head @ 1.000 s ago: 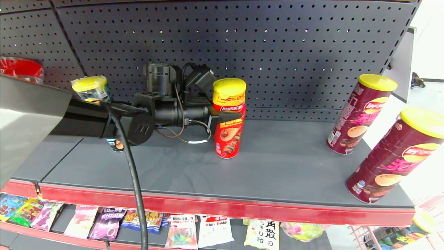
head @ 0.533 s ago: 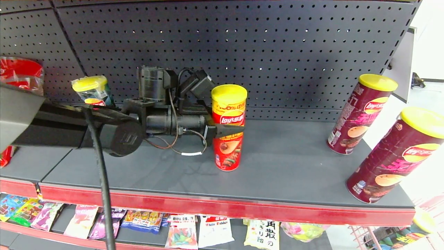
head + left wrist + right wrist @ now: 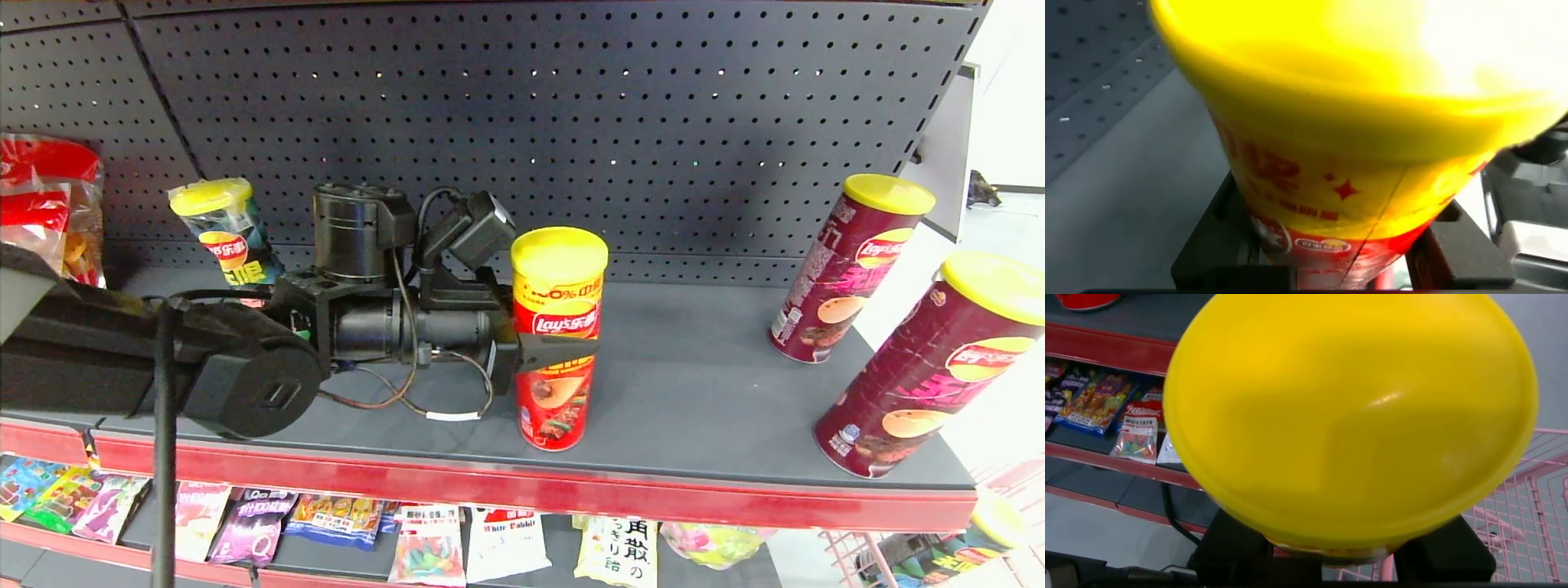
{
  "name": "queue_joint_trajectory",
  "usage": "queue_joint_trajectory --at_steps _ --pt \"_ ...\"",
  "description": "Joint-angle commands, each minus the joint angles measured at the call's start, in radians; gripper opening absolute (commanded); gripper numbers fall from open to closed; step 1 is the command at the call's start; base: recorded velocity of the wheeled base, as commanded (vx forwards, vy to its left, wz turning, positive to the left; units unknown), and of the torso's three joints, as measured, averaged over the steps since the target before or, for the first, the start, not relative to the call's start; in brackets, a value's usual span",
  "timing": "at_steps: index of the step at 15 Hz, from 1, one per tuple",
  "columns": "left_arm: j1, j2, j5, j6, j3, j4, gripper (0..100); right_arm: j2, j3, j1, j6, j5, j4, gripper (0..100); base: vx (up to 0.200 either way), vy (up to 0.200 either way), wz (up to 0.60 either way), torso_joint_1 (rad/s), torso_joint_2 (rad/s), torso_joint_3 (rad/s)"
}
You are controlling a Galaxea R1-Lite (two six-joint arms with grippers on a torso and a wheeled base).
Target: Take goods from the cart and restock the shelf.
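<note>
A red chip can (image 3: 559,327) with a yellow lid stands upright near the front edge of the grey shelf (image 3: 694,392). My left gripper (image 3: 557,353) is shut on its middle, with the arm reaching in from the left. The left wrist view looks down on that red chip can (image 3: 1323,163), with a black finger (image 3: 1221,237) on each side of it. In the right wrist view, the yellow lid of another chip can (image 3: 1347,416) sits between the fingers of my right gripper (image 3: 1339,555), which is shut on it above a pink cart (image 3: 1535,498).
Two maroon chip cans (image 3: 849,269) (image 3: 931,367) stand at the shelf's right end. A small dark can with a yellow lid (image 3: 224,229) sits at the back left, and a red bag (image 3: 41,196) at the far left. Snack bags (image 3: 424,543) line the lower shelf. Pegboard (image 3: 571,122) backs the shelf.
My left arm has drawn the red chip can forward, toward the shelf's front edge and slightly right. The maroon cans have not moved.
</note>
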Motion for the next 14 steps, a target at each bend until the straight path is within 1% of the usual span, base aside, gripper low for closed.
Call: queue_joint_trajectory --at_steps 1,9,14 --pt "-0.007 -0.005 0.000 -0.005 0.016 -0.011 0 0.002 0.000 0.000 0.000 0.000 0.000 0 0.000 0.000 0.00 0.000 0.00 0.000" --pt "-0.008 -0.010 -0.033 -0.001 0.018 -0.014 0 0.006 0.000 0.000 0.000 0.005 -0.001 0 0.000 0.000 0.00 0.000 0.00 0.000" --pt "-0.019 -0.015 -0.035 0.002 0.048 -0.015 0 0.008 -0.002 0.000 0.000 0.005 0.000 0 0.000 0.000 0.00 0.000 0.00 0.000"
